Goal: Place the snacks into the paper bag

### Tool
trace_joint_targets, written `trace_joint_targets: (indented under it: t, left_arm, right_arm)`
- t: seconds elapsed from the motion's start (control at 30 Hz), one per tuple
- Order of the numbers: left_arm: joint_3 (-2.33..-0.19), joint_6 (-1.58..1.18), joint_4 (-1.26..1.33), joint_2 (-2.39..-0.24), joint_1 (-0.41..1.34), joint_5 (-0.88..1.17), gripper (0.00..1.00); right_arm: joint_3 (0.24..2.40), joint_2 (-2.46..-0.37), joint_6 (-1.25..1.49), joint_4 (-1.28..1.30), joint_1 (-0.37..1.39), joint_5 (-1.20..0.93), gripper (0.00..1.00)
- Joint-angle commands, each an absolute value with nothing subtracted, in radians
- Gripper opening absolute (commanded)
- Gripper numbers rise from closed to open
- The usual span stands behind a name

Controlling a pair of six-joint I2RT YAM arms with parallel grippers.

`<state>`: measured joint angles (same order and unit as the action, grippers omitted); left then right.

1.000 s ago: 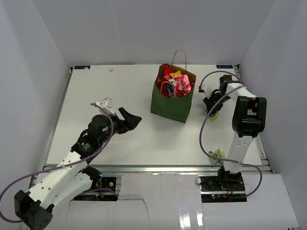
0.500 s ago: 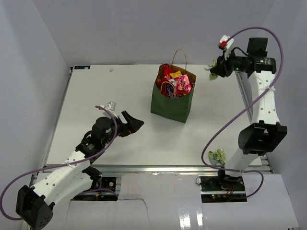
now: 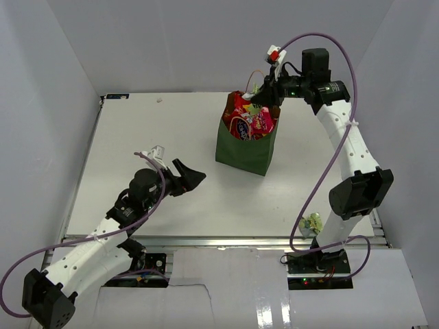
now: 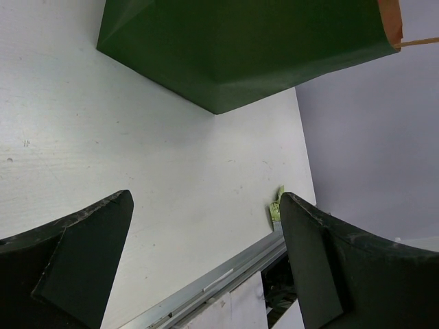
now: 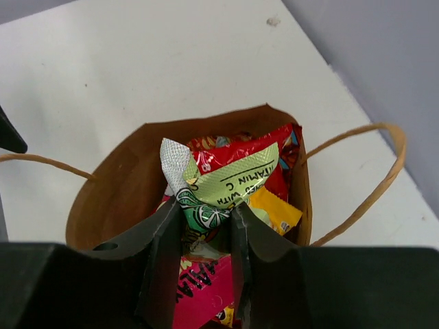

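Note:
The dark green paper bag point(image 3: 244, 152) stands upright at the table's back middle, with red, pink and yellow snacks point(image 3: 250, 120) filling it. My right gripper point(image 3: 261, 91) hangs over the bag's mouth, shut on a light-green wrapper point(image 5: 221, 186). Below the wrapper the right wrist view shows the brown inside of the bag point(image 5: 120, 188), a red packet point(image 5: 274, 144), a yellow pack point(image 5: 274, 209) and a pink pack point(image 5: 202, 291). My left gripper point(image 3: 194, 175) is open and empty, left of the bag, well above the table. The bag's green side fills the top of the left wrist view point(image 4: 240, 48).
Another light-green wrapper point(image 3: 313, 222) lies at the table's front right by the right arm's base; its edge shows in the left wrist view point(image 4: 276, 205). White walls close in the table on three sides. A metal rail point(image 3: 226, 240) runs along the front edge.
My right arm has lifted the light-green wrapper from the table at the right, swung it up and then left, and now holds it over the bag's mouth. The left arm has barely moved.

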<state>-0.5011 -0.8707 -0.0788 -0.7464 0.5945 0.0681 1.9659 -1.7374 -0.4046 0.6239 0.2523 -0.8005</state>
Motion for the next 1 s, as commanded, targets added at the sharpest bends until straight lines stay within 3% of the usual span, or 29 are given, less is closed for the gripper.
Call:
trace_joint_targets:
  t: [0.0, 0.33, 0.53, 0.7, 0.8, 0.97]
  left_arm:
    - [-0.492, -0.89, -0.071, -0.719, 0.592, 0.077, 0.98]
    - [-0.503, -0.877, -0.054, -0.765, 0.592, 0.104, 0.98]
    - [-0.495, -0.87, -0.06, -0.75, 0.592, 0.101, 0.98]
    - [-0.495, -0.856, -0.09, -0.716, 0.592, 0.084, 0.98]
    - [-0.499, -0.842, -0.11, -0.695, 0.592, 0.074, 0.98]
    - [-0.506, -0.816, -0.138, -0.673, 0.594, 0.069, 0.98]
  right_arm:
    - [1.951, -1.746, -0.365, 0.603, 0.256, -0.758, 0.29]
    - [1.956, -1.692, -0.443, 0.673, 0.249, -0.696, 0.66]
    - [2.045, -1.632, -0.52, 0.805, 0.121, -0.777, 0.93]
    - [2.039, -1.606, -0.843, 1.118, 0.034, -0.776, 0.98]
    - [1.889, -1.579, -1.027, 1.3, 0.005, -0.697, 0.94]
    - [1.399, -1.422, -1.132, 1.302, -0.04, -0.485, 0.86]
